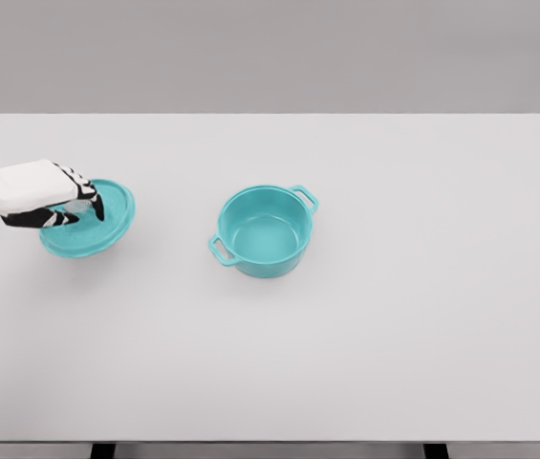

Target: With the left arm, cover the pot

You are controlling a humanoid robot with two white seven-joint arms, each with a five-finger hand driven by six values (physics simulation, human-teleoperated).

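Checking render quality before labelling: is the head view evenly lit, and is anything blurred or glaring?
Head view: flat, even light; table shows no glare and barely any shadows; pot is sharp; slight softness where the left hand covers the lid.

Pot (264, 232): teal, smooth enamel-like finish, slight sheen on inner wall. Lid (93, 226): same teal, smooth, semi-matt; knob looks clear/glassy, partly hidden. Left hand (54, 198): white hard-shell look w/ black finger segments, smooth, plastic-like. Table (394, 335): plain white top, matt, no visible texture. Backdrop: flat grey, matt
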